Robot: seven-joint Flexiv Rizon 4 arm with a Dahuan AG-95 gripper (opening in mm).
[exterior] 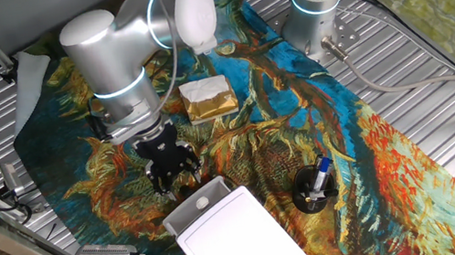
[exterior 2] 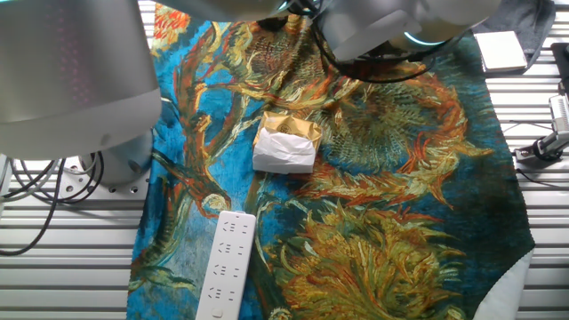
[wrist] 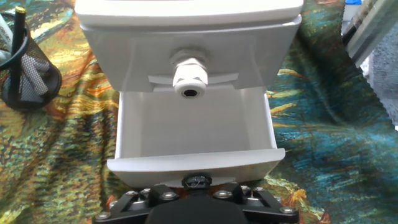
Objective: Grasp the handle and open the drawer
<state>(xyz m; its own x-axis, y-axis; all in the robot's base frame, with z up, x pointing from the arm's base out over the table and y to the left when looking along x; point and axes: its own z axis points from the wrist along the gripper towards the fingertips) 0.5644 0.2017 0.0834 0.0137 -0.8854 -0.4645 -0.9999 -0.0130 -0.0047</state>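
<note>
In the hand view a white box [wrist: 186,25] fills the top. Its lower drawer [wrist: 193,134] is slid out toward me, an empty white tray. The handle of this drawer is hidden below its front wall [wrist: 196,167]. A second round white knob [wrist: 189,78] sits on the shut drawer above. My gripper [wrist: 196,190] is right against the open drawer's front, with only its black linkage showing. In one fixed view the gripper [exterior: 176,178] points down at the far end of the box [exterior: 237,237], and its fingers are apart there.
A black mesh pen holder [exterior: 316,187] with a blue pen stands right of the box and also shows in the hand view [wrist: 28,71]. A white-and-gold block [exterior: 207,98] lies behind the gripper. A slim white bar device [exterior 2: 227,262] lies on the patterned cloth [exterior 2: 382,222].
</note>
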